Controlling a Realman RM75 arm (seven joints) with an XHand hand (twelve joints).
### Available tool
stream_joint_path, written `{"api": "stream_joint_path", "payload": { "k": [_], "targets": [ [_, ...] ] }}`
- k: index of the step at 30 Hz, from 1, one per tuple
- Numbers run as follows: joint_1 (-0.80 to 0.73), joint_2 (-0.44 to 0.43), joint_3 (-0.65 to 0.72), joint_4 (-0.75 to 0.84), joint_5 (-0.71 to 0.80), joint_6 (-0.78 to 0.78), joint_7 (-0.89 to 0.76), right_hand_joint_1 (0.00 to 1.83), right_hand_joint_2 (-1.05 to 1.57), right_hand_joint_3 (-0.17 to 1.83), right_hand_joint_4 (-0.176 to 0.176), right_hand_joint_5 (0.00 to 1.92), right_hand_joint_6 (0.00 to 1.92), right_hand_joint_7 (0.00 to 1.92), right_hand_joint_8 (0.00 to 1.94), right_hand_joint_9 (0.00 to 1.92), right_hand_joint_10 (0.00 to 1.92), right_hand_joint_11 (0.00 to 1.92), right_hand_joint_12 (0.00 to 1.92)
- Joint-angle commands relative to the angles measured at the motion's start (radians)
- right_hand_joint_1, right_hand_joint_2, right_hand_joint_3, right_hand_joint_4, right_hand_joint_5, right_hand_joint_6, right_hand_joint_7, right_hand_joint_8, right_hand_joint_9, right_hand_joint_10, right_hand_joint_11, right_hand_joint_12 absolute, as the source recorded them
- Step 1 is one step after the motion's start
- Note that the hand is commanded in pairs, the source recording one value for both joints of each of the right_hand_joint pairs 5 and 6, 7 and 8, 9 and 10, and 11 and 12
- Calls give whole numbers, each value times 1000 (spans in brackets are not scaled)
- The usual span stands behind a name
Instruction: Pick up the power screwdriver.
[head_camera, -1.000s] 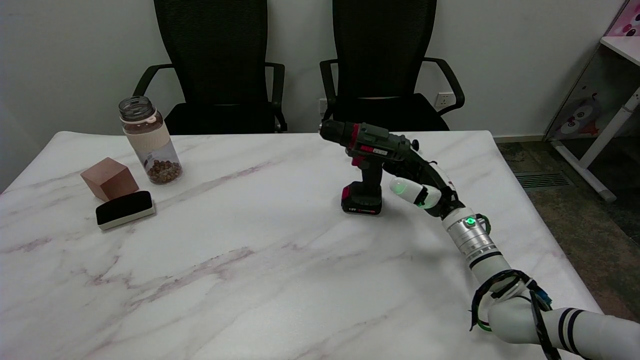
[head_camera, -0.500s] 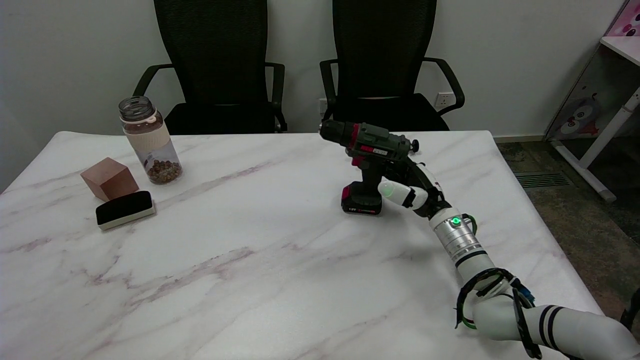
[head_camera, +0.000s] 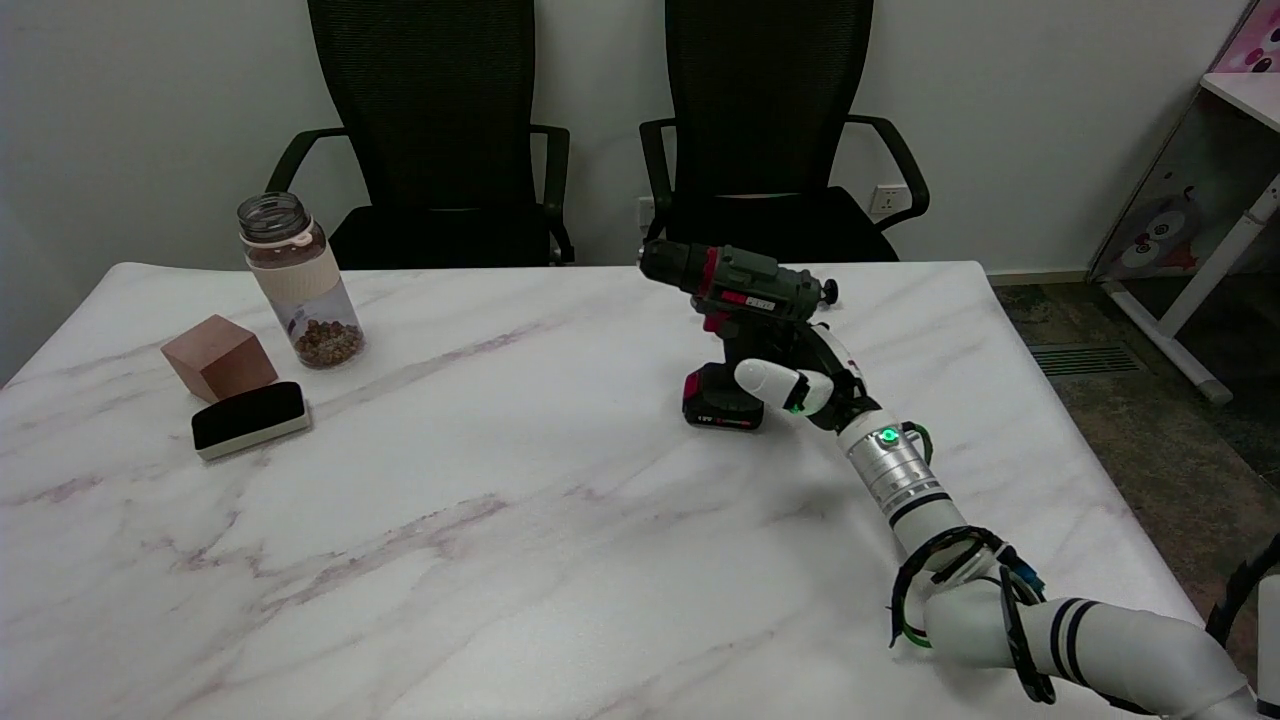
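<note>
One firm wrap is what this step needs: the right hand (head_camera: 800, 375), seemingly not yet clamped, sits at the handle of the power screwdriver (head_camera: 738, 330) standing upright on the marble table (head_camera: 480, 520), so close fully before lifting.

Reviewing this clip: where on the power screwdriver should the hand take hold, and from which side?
Probably the upright handle of the screwdriver, between the motor body on top and the battery base it stands on. It is the narrow part, and fingers can wrap it. Come in level from the picture's right, where the right hand already is; the chuck points left, so that side is free.
</note>
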Motion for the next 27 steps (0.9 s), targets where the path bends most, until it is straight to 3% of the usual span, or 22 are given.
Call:
{"api": "stream_joint_path", "payload": {
  "k": [1, 16, 27],
  "targets": [
    [45, -28, -16, 33, 0, -20, -2, 909, -119, 753, -47, 10, 10, 10, 10, 266, 266, 293, 293],
    [50, -29, -16, 27, 8, -22, 7, 910, -105, 715, -41, 19, 19, 19, 19, 446, 446, 506, 506],
    [49, -43, -16, 24, 14, -22, 18, 910, -110, 732, -40, 15, 15, 15, 15, 472, 472, 537, 537]
  ]
}}
